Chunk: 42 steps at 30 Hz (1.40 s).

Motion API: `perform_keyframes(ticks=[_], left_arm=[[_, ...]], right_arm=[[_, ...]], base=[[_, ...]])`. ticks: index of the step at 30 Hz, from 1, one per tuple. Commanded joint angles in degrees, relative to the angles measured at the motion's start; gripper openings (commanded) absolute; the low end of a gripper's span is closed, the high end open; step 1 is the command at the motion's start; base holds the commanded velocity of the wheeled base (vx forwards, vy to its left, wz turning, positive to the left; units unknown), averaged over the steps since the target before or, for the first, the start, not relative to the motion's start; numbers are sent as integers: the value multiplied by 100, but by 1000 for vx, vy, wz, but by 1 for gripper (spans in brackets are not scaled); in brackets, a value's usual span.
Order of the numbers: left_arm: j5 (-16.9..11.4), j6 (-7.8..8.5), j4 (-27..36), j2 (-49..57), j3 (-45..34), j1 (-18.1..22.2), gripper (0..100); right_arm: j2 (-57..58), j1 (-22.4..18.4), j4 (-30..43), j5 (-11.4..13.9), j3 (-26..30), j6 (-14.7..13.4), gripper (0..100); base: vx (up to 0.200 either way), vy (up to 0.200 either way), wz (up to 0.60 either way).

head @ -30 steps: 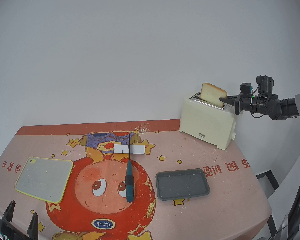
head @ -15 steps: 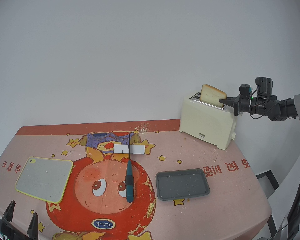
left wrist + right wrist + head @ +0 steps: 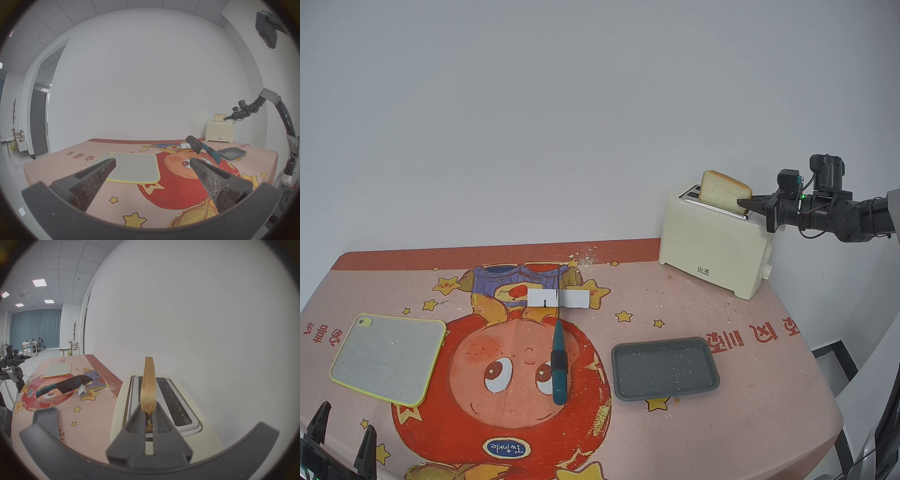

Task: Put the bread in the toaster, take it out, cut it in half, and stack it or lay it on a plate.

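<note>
**Bread** (image 3: 725, 190): one slice. It stands upright at the top of the toaster, with the right tool (image 3: 742, 201) clamped on its edge. How deep it sits in the slot cannot be told.

**Toaster** (image 3: 715, 247): one, cream, two slots. It stands at the far right of the desk (image 3: 737, 406), close to the wall.

**Knife** (image 3: 558, 362): one, blue handle, near the middle of the desk. Its blade rests on a folded white card (image 3: 557, 298).

**Tray** (image 3: 665, 370): one, grey, flecked with crumbs, just right of the knife.

**Cutting board** (image 3: 387, 357): one, pale with a yellow rim, on the left side of the desk, well apart from the knife.

**Left tool** (image 3: 345, 420): low at the desk's near left corner, its fingers spread wide and holding nothing.

**Views:**
- The head view gives the slice's broad face and the knife from above.
- The right wrist view gives the slice edge-on between the closed fingers, and looks down into both slots.
- The left wrist view shows the knife's blade end raised off the desk.
</note>
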State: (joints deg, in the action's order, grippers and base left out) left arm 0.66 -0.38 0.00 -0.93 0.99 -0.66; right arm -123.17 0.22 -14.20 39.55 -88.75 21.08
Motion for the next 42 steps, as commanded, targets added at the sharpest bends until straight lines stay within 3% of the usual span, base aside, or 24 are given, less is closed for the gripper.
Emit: perform_keyframes(ticks=[1, 8, 9, 23, 30, 32, 33, 34, 37, 39, 42], left_arm=[[4, -6, 0, 31, -99, -4, 100], [4, -6, 0, 31, -99, -4, 100], [4, -6, 0, 31, -99, -4, 100], [13, -6, 0, 31, -99, 4, 100], [4, -6, 0, 31, -99, 4, 100], [4, -6, 0, 31, -99, -4, 100], [4, -6, 0, 31, -99, -4, 100], [4, -6, 0, 31, -99, -4, 100], [4, 3, 0, 31, -99, -4, 100], [4, 3, 0, 31, -99, -4, 100], [4, 11, 0, 31, -99, -4, 100]], right_arm=[[4, 13, -4, 0, 7, 2, 0], [13, -22, 5, 0, 15, 2, 0], [13, -22, 5, 0, 15, 2, 100], [48, -13, -4, 0, 42, 2, 100], [118, -13, -12, -193, -90, -244, 100], [619, -4, 14, -290, 7, -992, 100], [707, -13, 14, -298, 42, -1176, 100], [1006, -40, 14, -369, 261, -1800, 100], [1647, -224, 23, -580, 833, -2723, 100], [2034, -540, 128, -580, 1316, -2960, 100], [2641, -1235, 858, -597, 1958, -2960, 100]], base=[[0, 0, 0], [0, 0, 0], [0, 0, 0], [0, 0, 0], [0, 0, 0], [0, 0, 0], [0, 0, 0], [0, 0, 0], [0, 0, 0], [0, 0, 0], [0, 0, 0]])
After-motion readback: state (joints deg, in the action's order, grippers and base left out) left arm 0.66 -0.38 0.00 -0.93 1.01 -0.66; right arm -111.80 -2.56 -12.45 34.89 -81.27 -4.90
